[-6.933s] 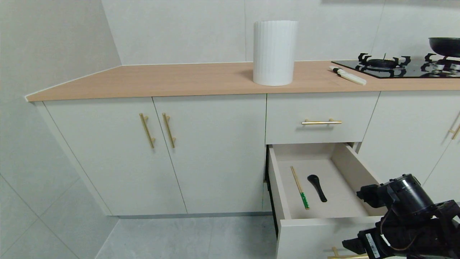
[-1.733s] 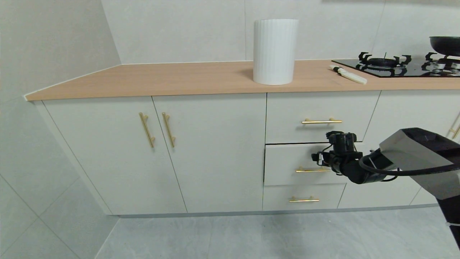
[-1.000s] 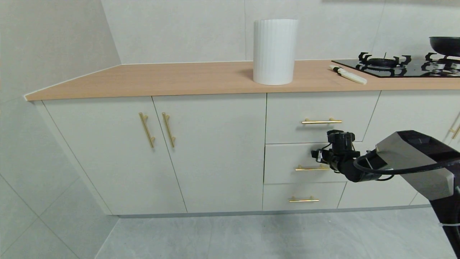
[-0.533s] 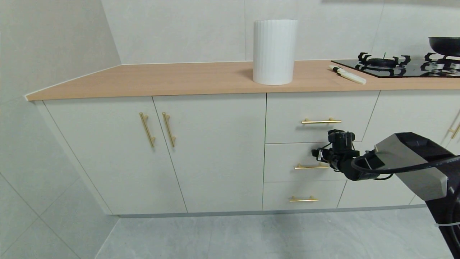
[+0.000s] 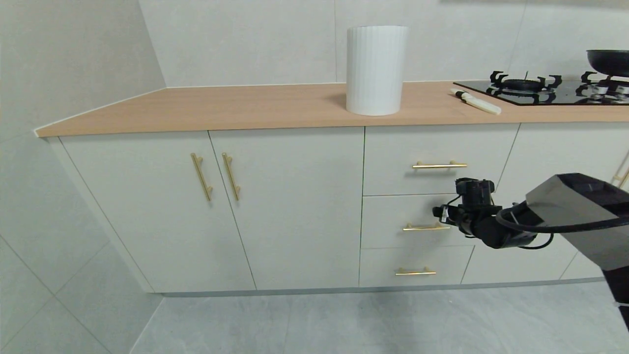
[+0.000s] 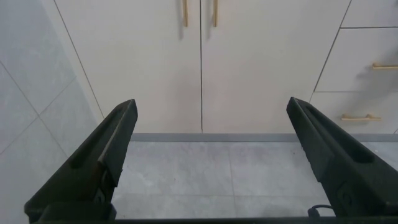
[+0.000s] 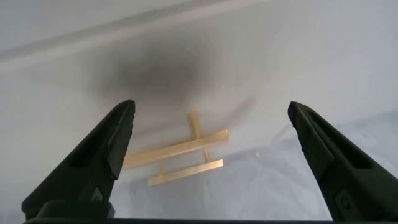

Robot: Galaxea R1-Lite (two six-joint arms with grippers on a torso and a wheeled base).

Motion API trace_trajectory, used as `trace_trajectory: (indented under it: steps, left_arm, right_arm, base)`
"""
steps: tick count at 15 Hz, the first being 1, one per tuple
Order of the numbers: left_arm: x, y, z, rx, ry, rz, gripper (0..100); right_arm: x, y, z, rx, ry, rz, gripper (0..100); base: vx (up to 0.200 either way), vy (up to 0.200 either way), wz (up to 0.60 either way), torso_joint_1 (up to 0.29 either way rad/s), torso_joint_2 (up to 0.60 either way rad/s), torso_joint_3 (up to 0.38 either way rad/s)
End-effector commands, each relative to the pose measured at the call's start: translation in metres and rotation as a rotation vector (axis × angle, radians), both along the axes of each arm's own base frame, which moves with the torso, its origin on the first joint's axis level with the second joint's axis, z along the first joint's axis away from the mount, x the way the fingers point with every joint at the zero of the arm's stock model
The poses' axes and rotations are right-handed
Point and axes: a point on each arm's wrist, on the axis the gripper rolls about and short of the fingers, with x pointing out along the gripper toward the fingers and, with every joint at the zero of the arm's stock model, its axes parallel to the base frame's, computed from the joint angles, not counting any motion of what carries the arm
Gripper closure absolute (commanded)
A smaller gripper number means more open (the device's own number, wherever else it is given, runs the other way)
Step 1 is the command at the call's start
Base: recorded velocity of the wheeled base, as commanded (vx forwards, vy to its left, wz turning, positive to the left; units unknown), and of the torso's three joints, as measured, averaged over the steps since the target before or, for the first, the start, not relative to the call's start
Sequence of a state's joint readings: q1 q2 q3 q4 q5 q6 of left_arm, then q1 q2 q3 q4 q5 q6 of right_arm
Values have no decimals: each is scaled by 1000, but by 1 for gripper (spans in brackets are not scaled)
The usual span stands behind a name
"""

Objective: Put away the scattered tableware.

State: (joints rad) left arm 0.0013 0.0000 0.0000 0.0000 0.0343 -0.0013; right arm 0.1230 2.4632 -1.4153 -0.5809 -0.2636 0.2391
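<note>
Middle drawer (image 5: 410, 222) of the three-drawer stack sits shut, flush with its neighbours. Right gripper (image 7: 210, 112) held close in front of that drawer, at the right end of its brass handle (image 5: 426, 227). The jaws are spread wide with nothing between them, and in the wrist view the handle lies ahead of the fingers, not inside them. Contact with the drawer front cannot be told. Left gripper (image 6: 210, 107) is low and well left of the middle drawer, facing the double cabinet doors (image 6: 200, 56) and the floor (image 6: 205, 177), jaws likewise wide apart and empty. One loose utensil to be seen: a pale knife (image 5: 475, 102) lying flat on the countertop (image 5: 236, 105), above the middle drawer and to its right, just beside the hob (image 5: 545, 93). A white ribbed canister (image 5: 376, 71) stands upright on the same countertop, almost straight above the middle drawer. Judged handling of the knife: light, rigid, slim, likely smooth. Since it lies flat on a hard surface it wants a low, narrow pinch across its width. It has a dark band at its far end, but blade and grip are too small to tell apart, so the safe place to take hold is uncertain; mid-length looks the most balanced. Writing: none readable on drawers, canister or knife.
</note>
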Motion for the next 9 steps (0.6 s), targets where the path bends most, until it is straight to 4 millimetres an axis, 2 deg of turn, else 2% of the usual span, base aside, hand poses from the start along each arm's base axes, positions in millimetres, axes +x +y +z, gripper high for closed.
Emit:
trace_trajectory:
  steps: [1, 3, 4, 5, 7, 9]
  left_arm:
    - [0, 0, 0, 0, 2, 1, 0]
    - [0, 0, 0, 0, 2, 0, 0]
    - [0, 0, 0, 0, 2, 1, 0]
    - [0, 0, 0, 0, 2, 1, 0]
    - [0, 0, 0, 0, 2, 0, 0]
    - [0, 0, 0, 0, 2, 1, 0]
  right_arm:
    - [-71, -1, 78, 5, -44, 27, 0]
    - [-135, -9, 132, 5, -118, 35, 0]
    - [-161, -13, 148, -5, -151, 39, 0]
    - [-200, -18, 171, -28, -214, 48, 0]
    - [-268, -28, 204, -61, -359, 61, 0]
    - [-332, -38, 224, -125, -453, 71, 0]
  base:
    - [0, 0, 0, 0, 0, 0]
    - [0, 0, 0, 0, 0, 0]
    - [0, 0, 0, 0, 0, 0]
    - [0, 0, 0, 0, 0, 0]
    - [0, 0, 0, 0, 0, 0]
    - [0, 0, 0, 0, 0, 0]
